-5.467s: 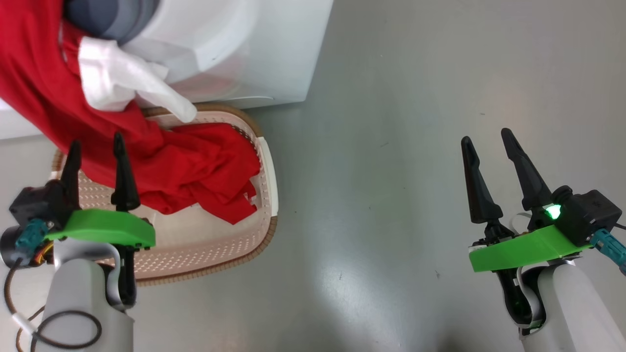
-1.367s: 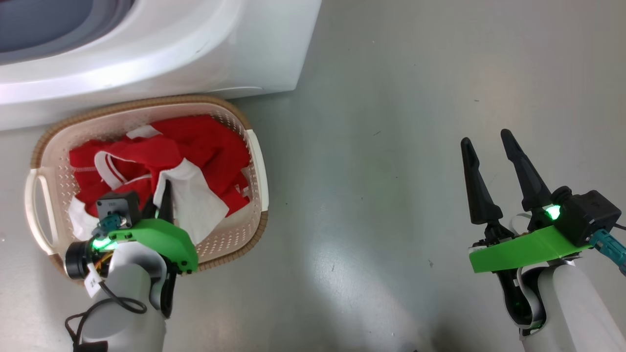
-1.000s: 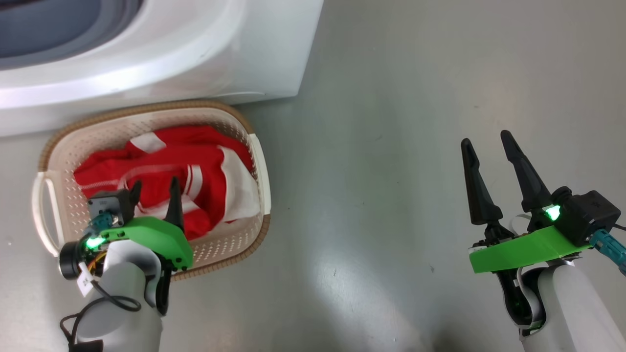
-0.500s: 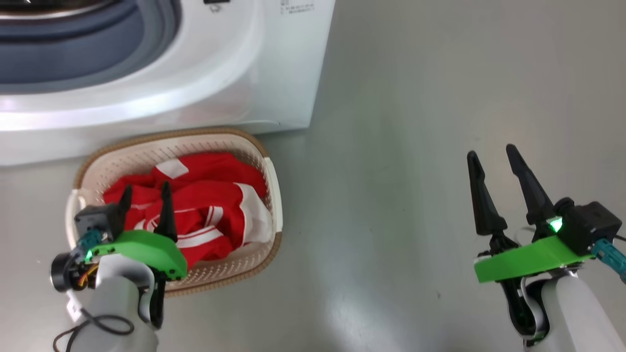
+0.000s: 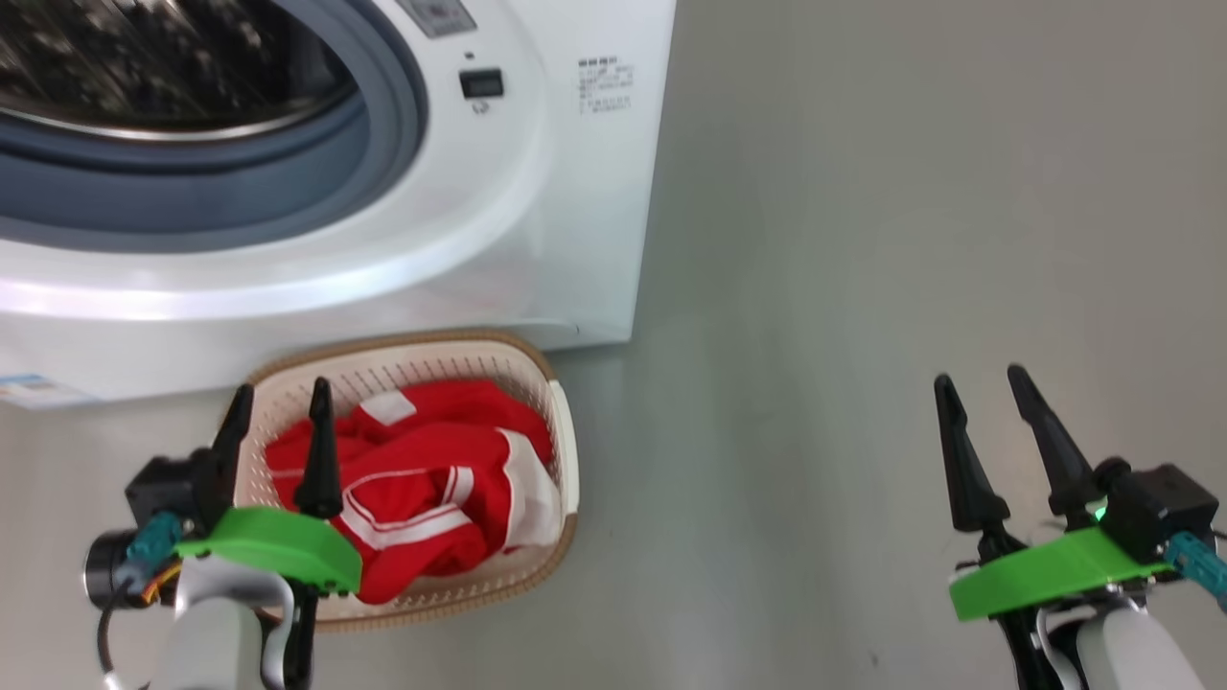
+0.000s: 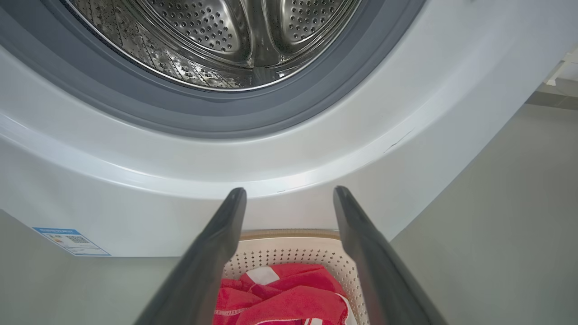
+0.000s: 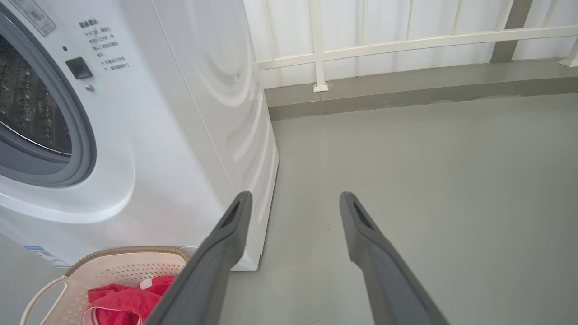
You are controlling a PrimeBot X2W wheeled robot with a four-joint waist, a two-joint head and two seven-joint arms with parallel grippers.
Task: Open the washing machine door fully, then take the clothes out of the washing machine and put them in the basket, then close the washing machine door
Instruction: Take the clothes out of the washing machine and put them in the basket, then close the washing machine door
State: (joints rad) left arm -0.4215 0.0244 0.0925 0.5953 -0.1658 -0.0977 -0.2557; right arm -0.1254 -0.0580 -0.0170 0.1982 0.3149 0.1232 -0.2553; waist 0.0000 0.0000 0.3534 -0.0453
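Note:
The white washing machine (image 5: 537, 192) stands with its mouth uncovered, and the steel drum (image 6: 216, 40) looks empty. The washing machine door is out of view. In front of it on the floor sits the cream basket (image 5: 566, 450), holding the red and white clothes (image 5: 431, 489). My left gripper (image 5: 282, 385) hangs open and empty over the basket's near left side, pointing at the machine. From the left wrist, the left gripper (image 6: 290, 190) frames the basket (image 6: 280, 257) and the clothes (image 6: 280, 298). My right gripper (image 5: 978, 375) is open and empty over bare floor, far right.
Grey floor (image 5: 815, 383) stretches to the right of the machine. A white railing on a low grey kerb (image 7: 406, 45) runs behind it. A small blue label (image 5: 29, 388) sits low on the washer's front. The basket (image 7: 113, 271) stands close against the washer's base.
The view has tilted up and shows more of the washer's mouth. My left gripper has drawn back from the clothes to the basket's near left edge. The clothes lie loose in the basket.

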